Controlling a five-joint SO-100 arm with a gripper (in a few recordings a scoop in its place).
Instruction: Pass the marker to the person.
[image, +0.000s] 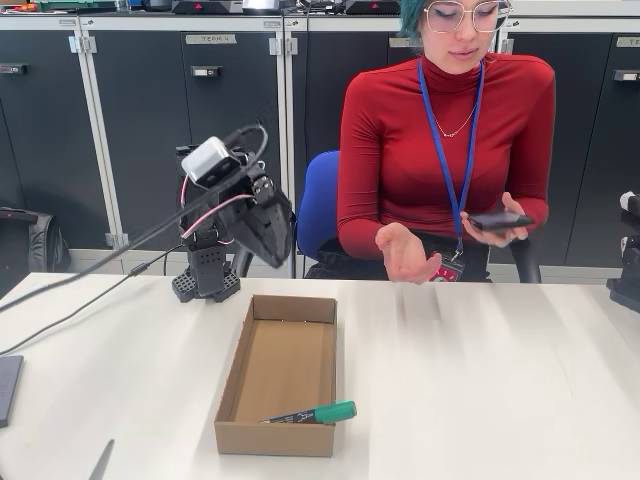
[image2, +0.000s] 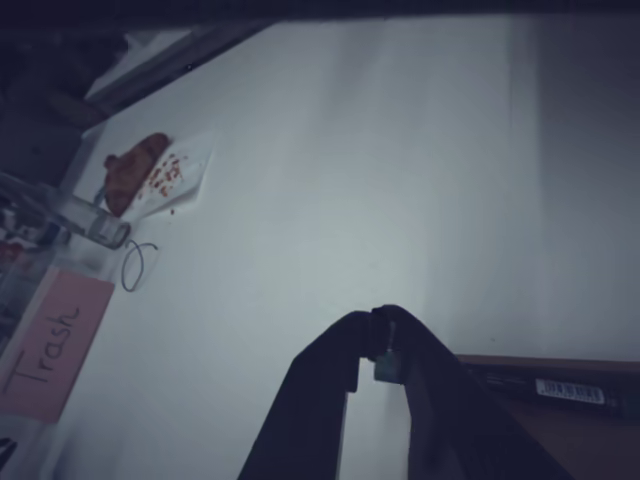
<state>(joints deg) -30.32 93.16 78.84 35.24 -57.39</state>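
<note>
The marker (image: 310, 413), green cap pointing right, lies across the front right corner of an open cardboard box (image: 232, 380). Its dark barrel (image2: 565, 388) also appears at the lower right of the wrist view. My gripper (image: 272, 235) is folded back on the arm at the table's far left, well behind the box and away from the marker. In the wrist view my gripper (image2: 380, 338) has its tips together with nothing between them. The person (image: 445, 150) sits behind the table in a red sweater, one open hand (image: 405, 250) held palm up over the table edge, the other holding a phone (image: 497, 221).
A thin grey blade-like object (image: 102, 460) lies at the front left edge. Cables (image: 90, 275) run left from the arm's base. A dark pad (image: 8, 385) sits at the left edge. The wrist view shows a pink "Trash" label (image2: 45, 345) and a sheet with crumbs (image2: 165, 175).
</note>
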